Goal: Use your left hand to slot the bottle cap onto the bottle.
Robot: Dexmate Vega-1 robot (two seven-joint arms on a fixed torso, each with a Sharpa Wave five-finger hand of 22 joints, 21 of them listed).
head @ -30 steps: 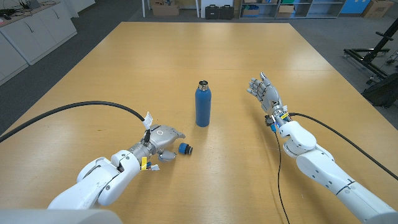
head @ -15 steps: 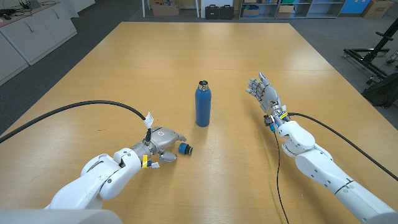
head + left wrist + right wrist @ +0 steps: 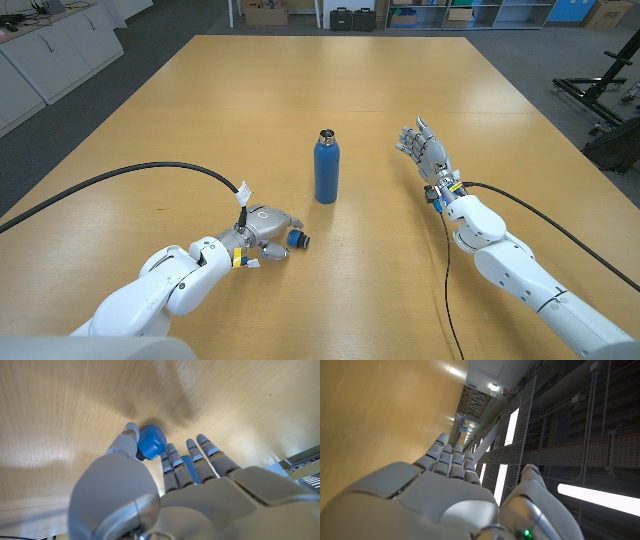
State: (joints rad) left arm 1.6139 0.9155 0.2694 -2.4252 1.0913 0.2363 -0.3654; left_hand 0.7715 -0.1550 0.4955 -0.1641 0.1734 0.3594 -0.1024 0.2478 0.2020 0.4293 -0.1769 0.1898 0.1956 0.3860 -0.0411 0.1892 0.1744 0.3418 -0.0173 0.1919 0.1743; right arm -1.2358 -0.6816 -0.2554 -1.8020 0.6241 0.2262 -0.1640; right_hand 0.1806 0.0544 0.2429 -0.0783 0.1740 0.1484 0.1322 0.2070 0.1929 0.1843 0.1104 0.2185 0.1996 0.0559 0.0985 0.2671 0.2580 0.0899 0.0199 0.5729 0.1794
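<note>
Small blue bottle cap [image 3: 151, 443] on the table between left thumb and fingers [image 3: 172, 462] on wrist view; right hand [image 3: 427, 151] spread, holding nothing.

The robot's left arm reaches in from the lower left, its forearm angled toward the table's middle. The left hand [image 3: 262, 226] is low over the wood, back upward, fingers [image 3: 173, 462] extended forward. The right arm reaches in from the lower right. The right hand [image 3: 424, 148] is raised, fingers [image 3: 451, 460] straight and apart, holding nothing.
</note>
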